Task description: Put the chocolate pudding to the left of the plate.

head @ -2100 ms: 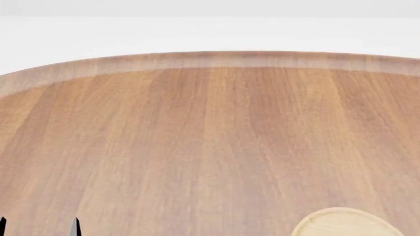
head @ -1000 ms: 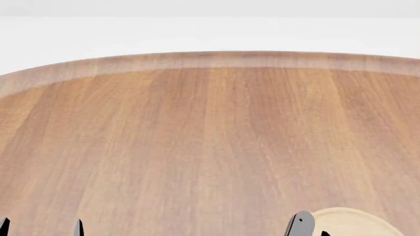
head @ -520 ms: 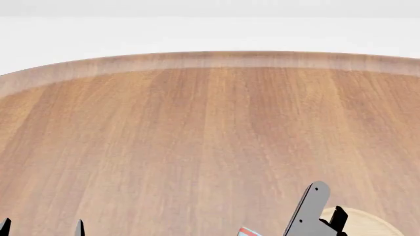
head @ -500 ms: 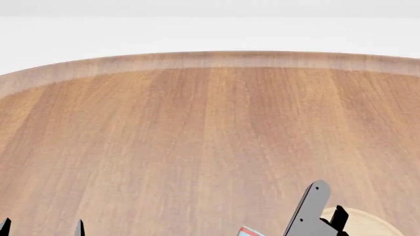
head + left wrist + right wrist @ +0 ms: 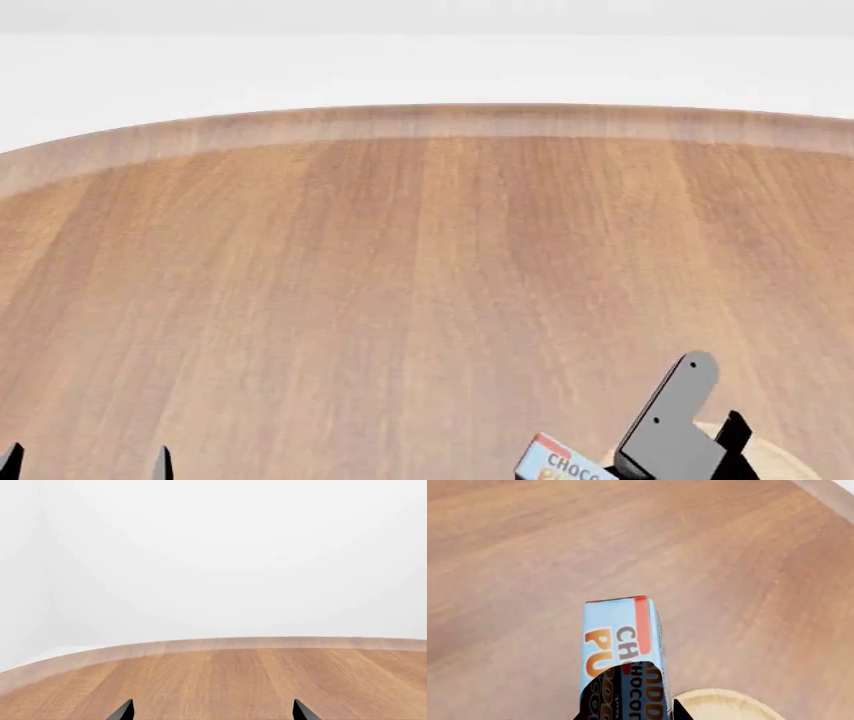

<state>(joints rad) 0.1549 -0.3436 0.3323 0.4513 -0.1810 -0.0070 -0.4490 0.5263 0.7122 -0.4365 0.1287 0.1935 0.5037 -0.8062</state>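
Right gripper (image 5: pixel 624 707) fingers pinch the chocolate pudding (image 5: pixel 620 645) at lower frame — released here, it could clip the plate (image 5: pixel 727 705) rim.

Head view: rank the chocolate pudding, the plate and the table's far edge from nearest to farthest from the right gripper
1. The chocolate pudding: held in the right gripper.
2. The plate: partly hidden just behind the gripper, on its right.
3. The table's far edge: far off, across the bare wood.
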